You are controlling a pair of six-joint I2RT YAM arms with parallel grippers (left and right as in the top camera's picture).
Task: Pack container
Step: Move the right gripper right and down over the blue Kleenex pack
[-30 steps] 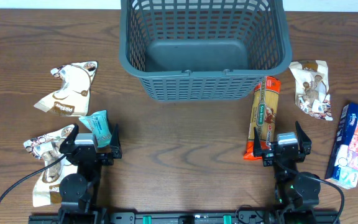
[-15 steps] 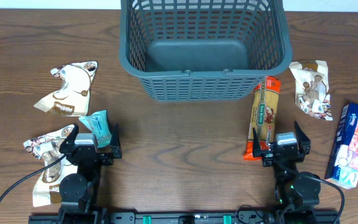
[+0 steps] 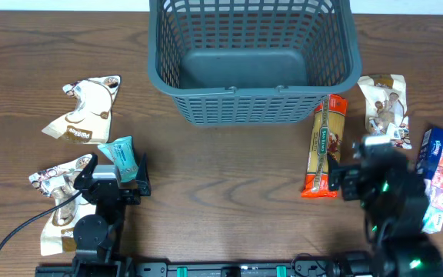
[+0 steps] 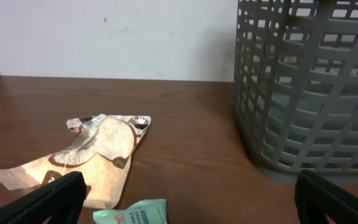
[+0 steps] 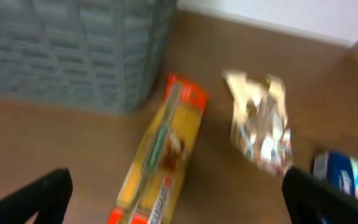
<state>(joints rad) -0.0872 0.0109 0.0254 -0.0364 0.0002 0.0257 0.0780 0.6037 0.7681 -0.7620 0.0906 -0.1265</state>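
Black left fingers stand spread wide at the lower corners of the left wrist view, released, with nothing between them. Just ahead of them a teal packet lies flat on the brown wooden table. Beyond it, to the left, lies a crumpled brown-and-white pouch. A second such pouch lies beside the left arm's base in the overhead view.

The right fingers are also parted and grasp nothing. That wrist view is blurred. Below them a long yellow-and-orange pasta packet lies lengthwise, one end near the container's corner. To its right sit a silvery-brown pouch and, at the edge, a blue-and-white pack. From overhead the right arm hides part of that pack.

The container, dark grey-blue with lattice sides, stands upright at the far middle of the table, its solid floor showing. It is well apart from both sets of fingers, and every packet lies outside it.
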